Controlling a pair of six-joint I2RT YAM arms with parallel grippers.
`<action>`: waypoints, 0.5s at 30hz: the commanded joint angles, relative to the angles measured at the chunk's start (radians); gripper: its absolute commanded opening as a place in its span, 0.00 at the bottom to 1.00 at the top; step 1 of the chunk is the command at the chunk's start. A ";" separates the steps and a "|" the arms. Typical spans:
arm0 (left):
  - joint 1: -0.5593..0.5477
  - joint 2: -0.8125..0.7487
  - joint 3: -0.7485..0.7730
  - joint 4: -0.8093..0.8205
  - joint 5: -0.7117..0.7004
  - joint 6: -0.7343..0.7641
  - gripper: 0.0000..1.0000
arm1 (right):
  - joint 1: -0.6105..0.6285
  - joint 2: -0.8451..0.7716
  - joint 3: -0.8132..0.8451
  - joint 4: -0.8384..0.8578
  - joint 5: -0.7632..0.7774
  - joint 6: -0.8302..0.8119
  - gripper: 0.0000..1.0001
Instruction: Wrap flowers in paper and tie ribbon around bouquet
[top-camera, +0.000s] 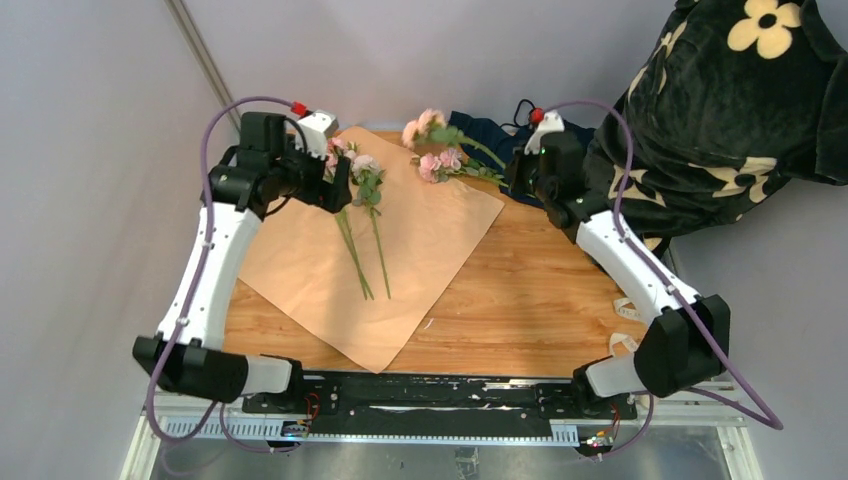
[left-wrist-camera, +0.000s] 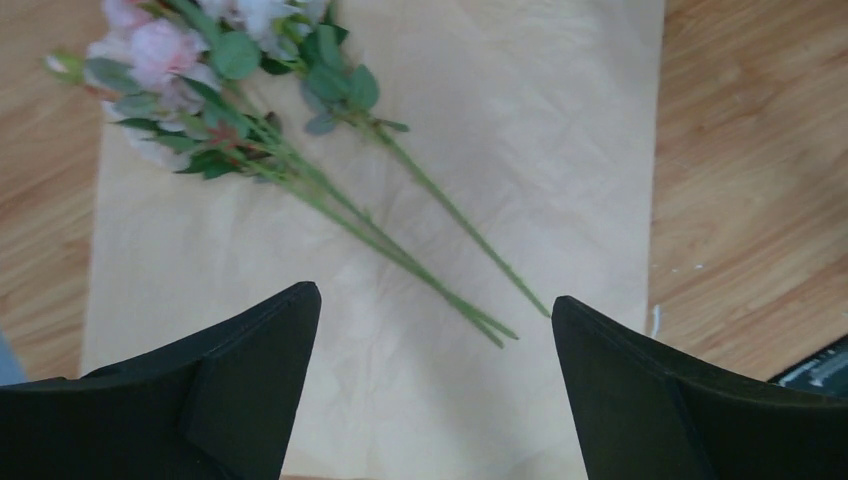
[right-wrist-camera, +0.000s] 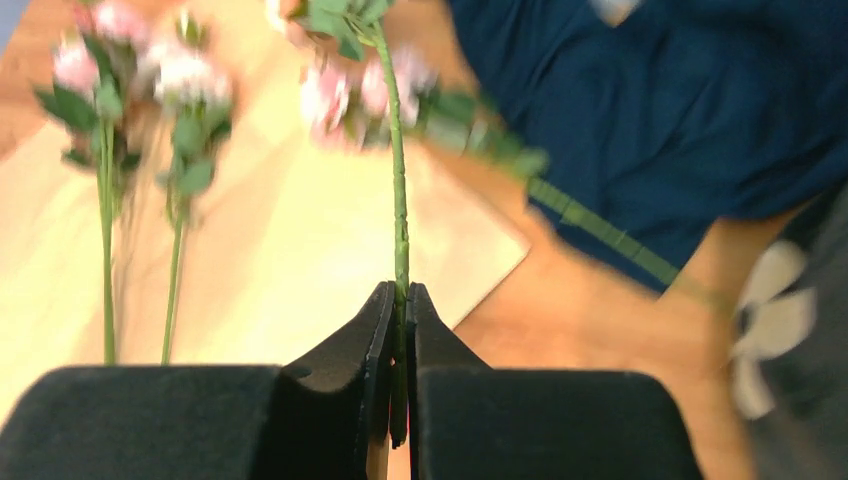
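Note:
The paper (top-camera: 420, 260) lies tan side up on the wooden table, set like a diamond. Three of the flowers (top-camera: 365, 175) rest on it, pink heads far, stems (left-wrist-camera: 440, 200) toward the near edge. My left gripper (top-camera: 335, 185) hangs open over the paper beside those blooms, nothing between its fingers (left-wrist-camera: 435, 300). At the paper's far right corner my right gripper (top-camera: 512, 175) is shut on the thin green stem (right-wrist-camera: 400, 200) of another flower (top-camera: 437, 162), whose head points left. One more flower (top-camera: 428, 124) lies beyond it. The ribbon (top-camera: 627, 311) curls by the right arm.
A dark navy cloth (top-camera: 485, 130) lies at the far edge under the loose flower's stem (right-wrist-camera: 600, 230). A black fabric with cream flower prints (top-camera: 740, 110) fills the far right. Grey walls stand close on the left and behind.

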 joint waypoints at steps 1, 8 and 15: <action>-0.047 0.157 -0.002 0.006 0.201 -0.129 0.94 | 0.071 -0.089 -0.227 0.095 -0.093 0.209 0.00; -0.195 0.400 -0.070 0.337 0.296 -0.446 1.00 | 0.282 -0.053 -0.488 0.301 -0.039 0.457 0.00; -0.295 0.650 -0.086 0.556 0.266 -0.688 1.00 | 0.395 0.037 -0.568 0.422 0.043 0.583 0.00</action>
